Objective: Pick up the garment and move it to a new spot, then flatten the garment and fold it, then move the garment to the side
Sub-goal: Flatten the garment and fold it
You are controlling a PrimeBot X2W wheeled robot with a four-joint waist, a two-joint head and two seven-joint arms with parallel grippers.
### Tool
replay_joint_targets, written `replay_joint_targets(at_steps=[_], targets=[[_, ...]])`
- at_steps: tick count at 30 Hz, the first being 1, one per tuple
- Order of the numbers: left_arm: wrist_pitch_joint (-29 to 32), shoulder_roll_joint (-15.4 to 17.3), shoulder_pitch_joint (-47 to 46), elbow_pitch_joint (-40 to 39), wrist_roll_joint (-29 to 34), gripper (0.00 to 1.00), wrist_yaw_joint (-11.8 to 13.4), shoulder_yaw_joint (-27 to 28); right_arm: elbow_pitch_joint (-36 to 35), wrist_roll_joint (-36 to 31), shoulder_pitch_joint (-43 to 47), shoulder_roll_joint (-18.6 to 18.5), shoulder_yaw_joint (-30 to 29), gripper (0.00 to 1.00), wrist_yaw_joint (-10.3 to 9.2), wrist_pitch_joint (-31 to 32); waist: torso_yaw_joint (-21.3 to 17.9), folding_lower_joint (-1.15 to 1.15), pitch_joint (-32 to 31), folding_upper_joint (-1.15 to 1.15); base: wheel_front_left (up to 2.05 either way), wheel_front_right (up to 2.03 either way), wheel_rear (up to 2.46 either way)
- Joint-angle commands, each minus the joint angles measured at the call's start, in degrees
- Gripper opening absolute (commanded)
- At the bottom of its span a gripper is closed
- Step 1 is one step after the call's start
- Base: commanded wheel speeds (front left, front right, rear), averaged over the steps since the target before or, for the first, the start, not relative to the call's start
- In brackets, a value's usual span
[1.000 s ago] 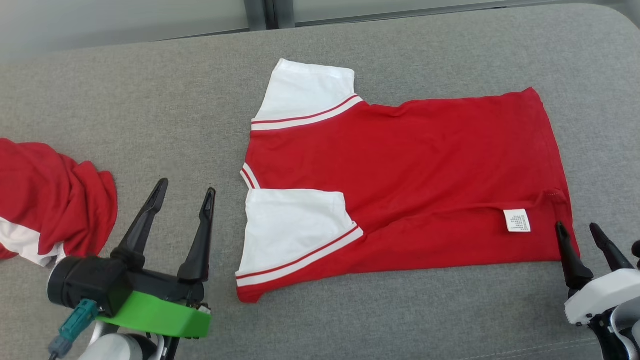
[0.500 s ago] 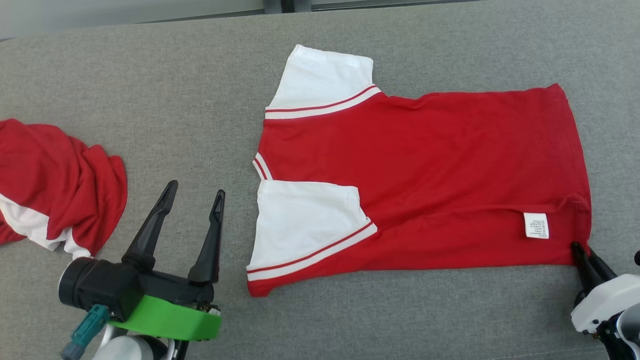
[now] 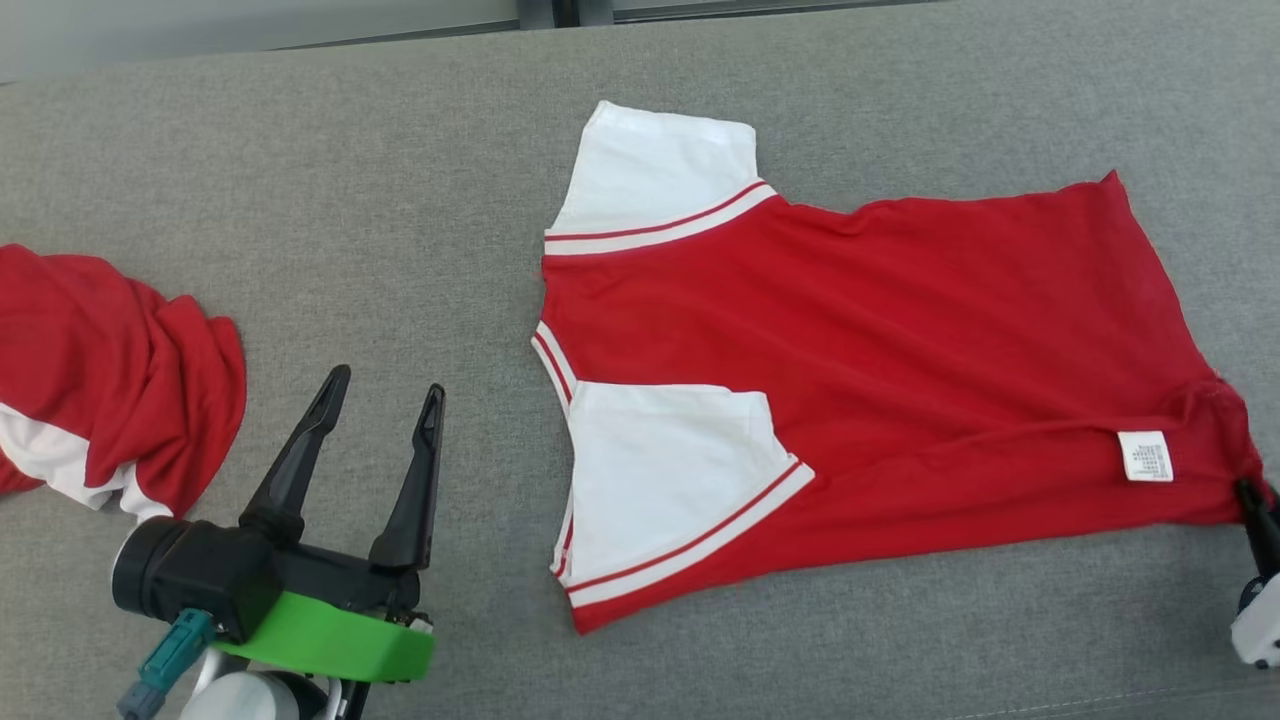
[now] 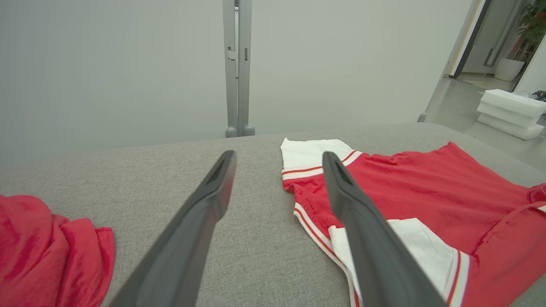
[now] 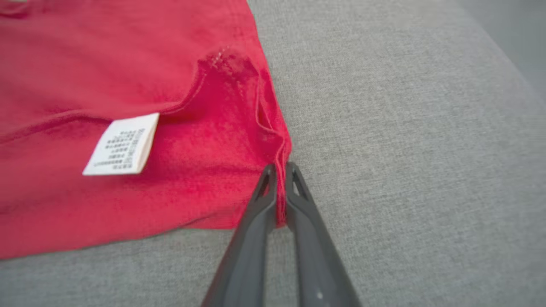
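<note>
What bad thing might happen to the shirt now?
The right gripper pinches just a thin corner of the shirt, so the cloth might slip out. The left gripper is open and off the shirt, so a one-corner pull may twist or bunch it.

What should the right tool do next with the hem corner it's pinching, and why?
Probably pull that corner gently outward, away from the sleeves. The right tool is shut on a corner of the red shirt near the white label, creases bunch there, and the open left tool sits off the cloth, so only this pull can flatten it.
</note>
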Motion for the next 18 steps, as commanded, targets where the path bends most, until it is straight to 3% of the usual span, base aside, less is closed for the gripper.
replay_joint_targets(at_steps=[1,5,9,14,18], targets=[[0.3,0.8,-0.2,0.3,0.7,1.00,-0.1,0.3,-0.6,-0.5,-0.2,0.2,-1.1,1.00,-0.22,-1.2,0.0,0.00,-0.4,0.00,0.00,0.00,0.00],[2.0,1.7,-3.1,0.7,0.5,1.00,-0.1,1.2,-5.4,-2.2,0.0,0.9,-2.2,1.00,-0.17,-3.2,-0.3,0.00,-1.0,0.00,0.00,0.00,0.00],[6.9,3.2,-8.3,1.9,-0.3,1.00,-1.9,1.1,-10.7,-5.3,-0.7,2.0,-3.0,1.00,-0.17,-4.4,-0.9,0.00,-0.7,0.00,0.00,0.00,0.00],[17.2,5.0,-19.9,5.1,-3.5,1.00,-7.0,0.7,-16.2,-8.7,-2.9,4.4,-3.0,1.00,-0.17,-4.5,-2.0,0.00,2.4,0.00,0.00,0.00,0.00],[27.4,4.2,-30.7,10.1,-7.9,1.00,-11.7,-0.5,-18.6,-10.1,-5.0,6.0,-2.3,1.00,-0.17,-3.9,-3.0,0.00,6.1,0.00,0.00,0.00,0.00]])
